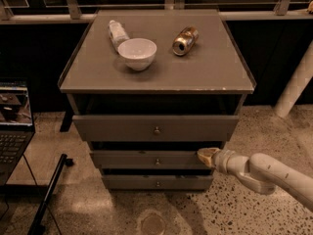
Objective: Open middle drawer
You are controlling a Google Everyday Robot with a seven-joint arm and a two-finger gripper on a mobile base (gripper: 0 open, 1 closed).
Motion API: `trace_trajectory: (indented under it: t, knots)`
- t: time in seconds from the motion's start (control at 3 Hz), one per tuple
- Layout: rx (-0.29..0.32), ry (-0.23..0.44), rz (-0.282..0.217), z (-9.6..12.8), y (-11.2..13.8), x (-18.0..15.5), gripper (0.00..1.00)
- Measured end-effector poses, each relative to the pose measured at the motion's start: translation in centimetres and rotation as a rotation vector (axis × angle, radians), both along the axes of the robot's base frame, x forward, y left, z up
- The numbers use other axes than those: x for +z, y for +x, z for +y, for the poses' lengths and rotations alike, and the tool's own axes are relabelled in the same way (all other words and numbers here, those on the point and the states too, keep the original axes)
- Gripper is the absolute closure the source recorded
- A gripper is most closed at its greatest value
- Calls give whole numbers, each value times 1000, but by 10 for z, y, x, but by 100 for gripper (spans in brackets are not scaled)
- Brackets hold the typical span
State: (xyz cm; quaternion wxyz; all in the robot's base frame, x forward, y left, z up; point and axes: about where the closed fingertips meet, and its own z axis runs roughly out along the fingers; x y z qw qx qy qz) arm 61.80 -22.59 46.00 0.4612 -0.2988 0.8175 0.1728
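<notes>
Middle drawer (pixel 142 159) sits halfway down the cabinet (pixel 156 77) front, pulled slightly out. Gripper (pixel 207 154) is at the cabinet's right front edge, against that drawer; it is closed.

White arm (pixel 274 175) extended from the near right edge toward the left, sloping slightly upward to its tip. End effector (pixel 207 154) sat low, right of centre, pointed left, tan-tipped, with a white cylindrical wrist (pixel 229 161) just behind it.
</notes>
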Motion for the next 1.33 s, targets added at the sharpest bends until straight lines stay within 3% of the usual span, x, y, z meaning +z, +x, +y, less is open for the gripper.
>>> trace_trajectory:
  t: [0.67, 1.33]
  knots:
    - [-27, 22, -30, -2, 24, 1, 100]
    - [-40, 21, 24, -3, 48, -20, 100]
